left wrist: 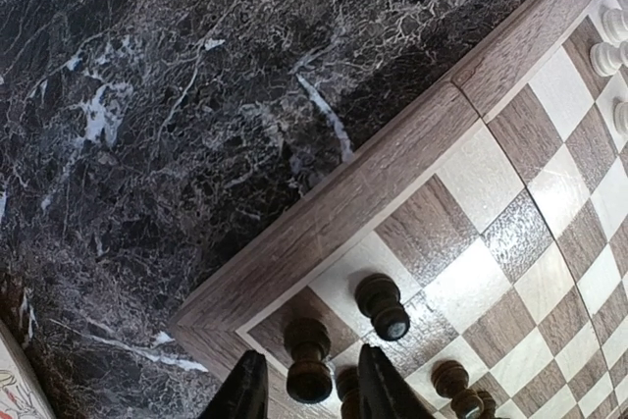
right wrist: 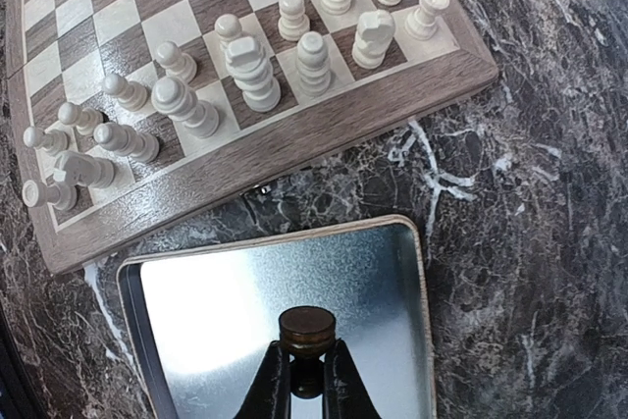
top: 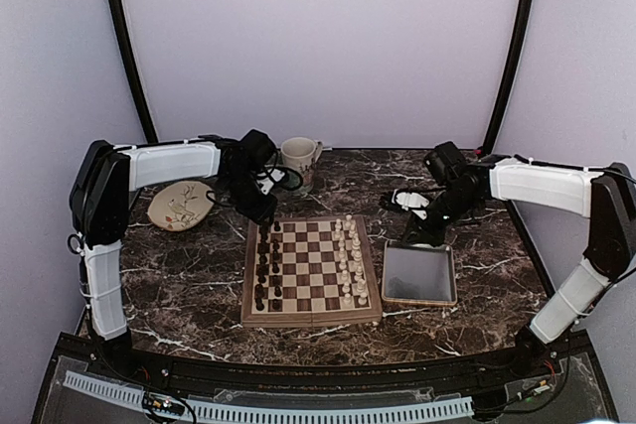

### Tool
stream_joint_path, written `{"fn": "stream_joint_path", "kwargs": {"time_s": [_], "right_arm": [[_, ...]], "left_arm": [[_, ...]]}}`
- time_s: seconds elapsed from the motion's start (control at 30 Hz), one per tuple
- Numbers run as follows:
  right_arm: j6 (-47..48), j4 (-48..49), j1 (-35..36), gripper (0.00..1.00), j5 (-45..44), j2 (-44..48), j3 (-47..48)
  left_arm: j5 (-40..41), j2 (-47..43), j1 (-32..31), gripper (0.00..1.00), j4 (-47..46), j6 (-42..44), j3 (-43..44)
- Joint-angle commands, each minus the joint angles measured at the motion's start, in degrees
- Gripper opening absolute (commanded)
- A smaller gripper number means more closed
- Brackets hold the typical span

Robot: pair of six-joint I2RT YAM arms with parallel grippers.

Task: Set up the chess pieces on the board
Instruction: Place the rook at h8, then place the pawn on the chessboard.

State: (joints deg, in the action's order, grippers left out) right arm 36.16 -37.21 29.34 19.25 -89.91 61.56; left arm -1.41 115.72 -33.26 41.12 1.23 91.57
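Observation:
The board [top: 313, 317] lies at mid-table with dark chess pieces [top: 268, 265] in its two left columns and cream-white chessmen [top: 348, 260] on the right. My left gripper [top: 266, 217] hovers at the board's far left corner. Its jaws [left wrist: 306, 390] stand open, a gap on each side of a dark piece [left wrist: 310, 360] standing on the corner square. Another dark piece [left wrist: 383, 306] stands one square over. My right gripper [right wrist: 306, 375] is shut on a dark chess piece [right wrist: 306, 329], held just above the metal tray [right wrist: 216, 301].
The tray [top: 419, 275] lies right of the board. A mug [top: 298, 158] stands behind the board, and a patterned plate [top: 181, 206] lies at the back left. Cream-white chessmen [right wrist: 250, 71] line the board edge near the tray.

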Motion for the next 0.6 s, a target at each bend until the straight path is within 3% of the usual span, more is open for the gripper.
{"fn": "stream_joint_path", "kwargs": {"time_s": [0.0, 0.47, 0.57], "right_arm": [[1.5, -4.6, 2.4, 0.00, -2.9, -0.9, 8.6], [11.1, -23.1, 24.1, 0.00, -31.9, -17.7, 36.1], [16.3, -20.6, 29.3, 0.00, -41.6, -19.2, 33.7]], "left_arm": [[-0.3, -7.0, 0.5, 0.35, 1.2, -0.3, 0.4], [-0.7, -22.5, 4.9, 0.38, -10.4, -1.5, -11.8], [-2.6, -24.1, 6.3, 0.38, -11.4, -2.4, -12.5]]}}
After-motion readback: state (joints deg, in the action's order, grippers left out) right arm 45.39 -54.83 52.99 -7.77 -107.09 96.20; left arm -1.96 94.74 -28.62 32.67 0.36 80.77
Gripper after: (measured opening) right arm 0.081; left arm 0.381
